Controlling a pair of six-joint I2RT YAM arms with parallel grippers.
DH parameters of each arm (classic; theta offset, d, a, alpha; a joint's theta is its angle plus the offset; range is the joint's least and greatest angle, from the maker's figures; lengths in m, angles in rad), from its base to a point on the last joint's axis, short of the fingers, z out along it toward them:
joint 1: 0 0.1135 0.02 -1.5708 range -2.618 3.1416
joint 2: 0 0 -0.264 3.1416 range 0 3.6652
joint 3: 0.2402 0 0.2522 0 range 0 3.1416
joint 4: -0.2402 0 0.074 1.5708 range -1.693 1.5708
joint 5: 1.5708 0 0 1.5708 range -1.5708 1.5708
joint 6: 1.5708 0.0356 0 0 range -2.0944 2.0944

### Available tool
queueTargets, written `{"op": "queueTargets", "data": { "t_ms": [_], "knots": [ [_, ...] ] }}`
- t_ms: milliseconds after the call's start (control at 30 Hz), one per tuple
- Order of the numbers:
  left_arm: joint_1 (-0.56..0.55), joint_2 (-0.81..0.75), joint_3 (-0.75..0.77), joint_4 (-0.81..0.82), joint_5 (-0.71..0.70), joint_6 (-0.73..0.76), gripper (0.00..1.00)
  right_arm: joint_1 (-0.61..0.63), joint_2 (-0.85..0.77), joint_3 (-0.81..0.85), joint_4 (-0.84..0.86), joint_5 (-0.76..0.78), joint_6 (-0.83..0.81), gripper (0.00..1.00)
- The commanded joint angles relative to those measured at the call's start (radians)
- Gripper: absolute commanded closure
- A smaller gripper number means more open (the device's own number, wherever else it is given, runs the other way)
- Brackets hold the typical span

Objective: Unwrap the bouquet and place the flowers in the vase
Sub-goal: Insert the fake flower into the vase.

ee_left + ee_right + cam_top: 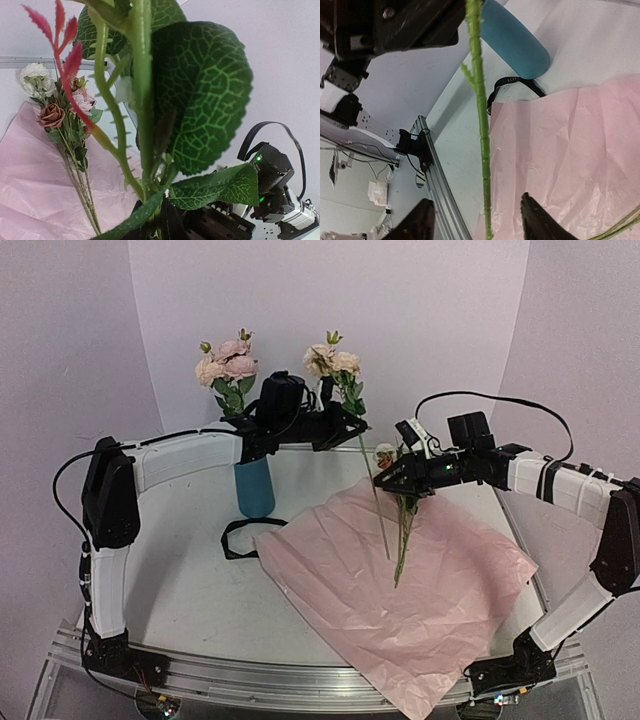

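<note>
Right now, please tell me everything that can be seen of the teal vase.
The vase is tall, smooth and teal-blue; its material I cannot tell. It stands upright on the white table, at the back left, near the far corner of the pink paper. A black ribbon lies by its foot. The left arm crosses in front of its top and hides the rim. Above the arm, pink and cream roses rise from it.

Soft, even, lilac-tinted room light, with faint shadows on the white counter [190,580]. In the left wrist view, a close green leaf [205,95] is sharp and the background fairly sharp too. In the right wrist view, the fingers [422,222] are dark and the flower stem [481,125] slightly soft.
</note>
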Motion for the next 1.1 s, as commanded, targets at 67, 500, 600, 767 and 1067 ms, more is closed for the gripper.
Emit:
{"op": "queueTargets", "data": {
  "t_ms": [67, 500, 600, 767, 1067],
  "knots": [
    [0.006, -0.137, -0.035, -0.069, -0.043, 0.167, 1.0, 0.005, -0.051, 0.008, -0.003, 0.114, -0.015, 0.16],
    [0.008, -0.373, -0.155, -0.151, -0.368, 0.483, 1.0, 0.004, -0.088, 0.038, -0.002, 0.364, 0.026, 0.02],
    [0.013, -0.419, -0.161, -0.151, -0.507, 0.549, 1.0, 0.004, -0.083, 0.046, -0.002, 0.38, 0.044, 0.02],
    [0.03, -0.46, -0.144, -0.136, -0.637, 0.642, 1.0, 0.005, -0.071, 0.064, -0.002, 0.383, 0.051, 0.02],
    [0.08, -0.52, -0.144, -0.022, -0.781, 0.809, 1.0, 0.005, -0.038, 0.109, -0.003, 0.39, 0.044, 0.02]
  ]
}}
